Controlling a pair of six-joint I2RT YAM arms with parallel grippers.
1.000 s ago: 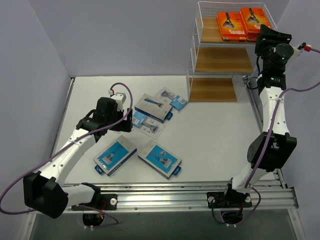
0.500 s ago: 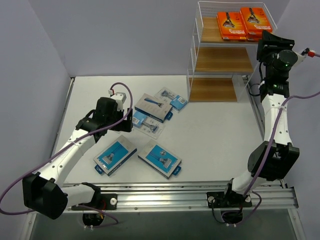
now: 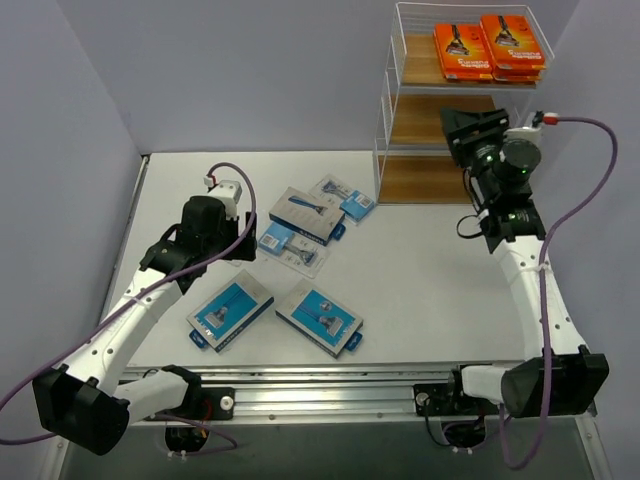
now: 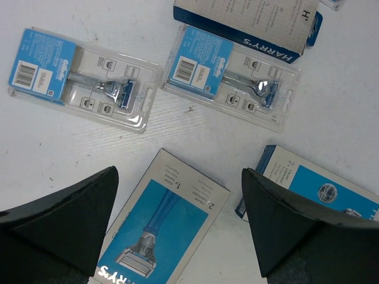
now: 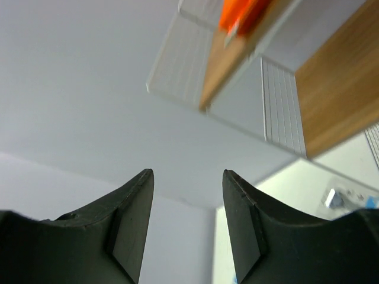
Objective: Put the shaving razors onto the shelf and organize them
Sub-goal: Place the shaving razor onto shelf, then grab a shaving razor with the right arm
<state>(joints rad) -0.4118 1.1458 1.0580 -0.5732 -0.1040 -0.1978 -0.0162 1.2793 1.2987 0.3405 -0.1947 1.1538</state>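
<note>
Your left gripper (image 4: 179,173) is spread wide open with nothing in it, hovering low over the loose packs on the white table (image 3: 430,280). Straight under it in the wrist view you've got two clear blister packs (image 4: 86,80) lying side by side. One blue box (image 4: 160,236) sits between the fingers and a second one peeks in at the right. The Harry's box (image 4: 249,23) lies at the top edge, right up against one blister pack. In all that's six packs on the table. Your right gripper (image 5: 188,173) is up by the shelf (image 3: 425,180), in front of its middle tier, jaws parted and holding nothing. At least two orange boxes (image 3: 462,52) lie flat next to each other on the top tier.
</note>
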